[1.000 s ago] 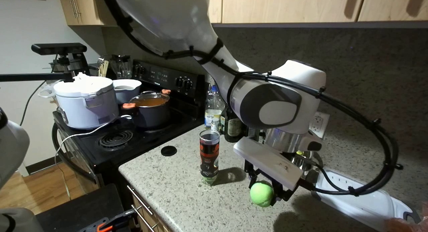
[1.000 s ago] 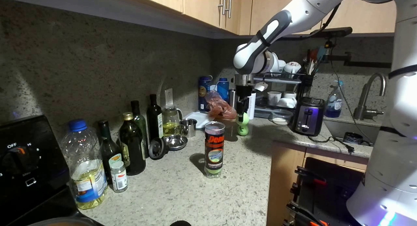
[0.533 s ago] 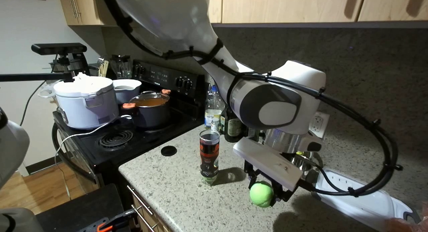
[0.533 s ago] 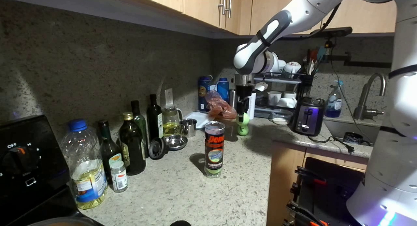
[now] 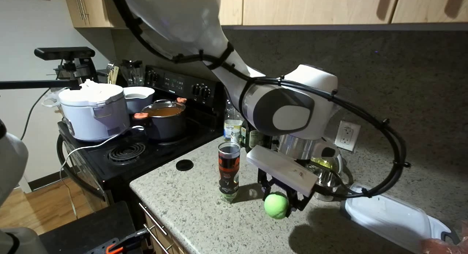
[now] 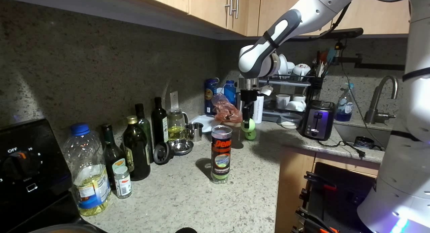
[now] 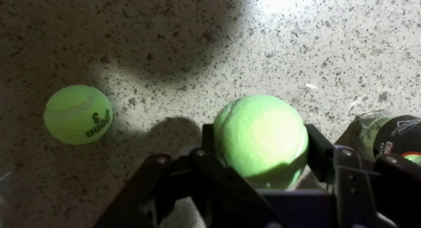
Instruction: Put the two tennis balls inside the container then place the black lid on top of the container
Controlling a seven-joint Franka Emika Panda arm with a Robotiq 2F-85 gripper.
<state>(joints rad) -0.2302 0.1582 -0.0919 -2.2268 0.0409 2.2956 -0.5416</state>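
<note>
Hand (image 7: 261,141) clamped, and it's one tennis ball (image 5: 276,206) squeezed from both sides, hanging above the counter (image 5: 197,202)! Down below, the second tennis ball (image 7: 78,114) sits on that counter, well apart from the container (image 6: 221,155). Container stands upright, mouth up, green showing at its base. And the black lid (image 5: 184,165)? Lying flat on the counter, over near the stove (image 5: 155,155).

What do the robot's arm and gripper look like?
The arm is white and rounded, with grey patches. Black cables are strapped along it and loop outward. Below a silver collar comes the black gripper, with two jointed fingers and a flat, pale bar above them. The bar bears small marks too blurred to read.
</note>
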